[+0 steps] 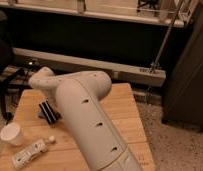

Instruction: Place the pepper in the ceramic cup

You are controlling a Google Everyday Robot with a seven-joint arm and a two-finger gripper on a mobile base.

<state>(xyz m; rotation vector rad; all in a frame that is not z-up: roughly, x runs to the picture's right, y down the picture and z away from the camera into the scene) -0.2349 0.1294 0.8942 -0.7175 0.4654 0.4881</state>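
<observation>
The white ceramic cup (11, 134) stands upright at the left edge of the wooden table (126, 120). The pepper is out of view. My big white arm (87, 122) rises from the bottom right and bends at the back left of the table. The gripper (49, 103) hangs under that bend, mostly covered by the arm, with its black ridged part showing. It is up and to the right of the cup, apart from it. I see nothing orange near it.
A white bottle with a label (29, 153) lies on its side near the table's front left corner, below the cup. A dark wall with a pale ledge (85, 62) runs behind the table. A slanted metal pole (165, 45) stands at the right.
</observation>
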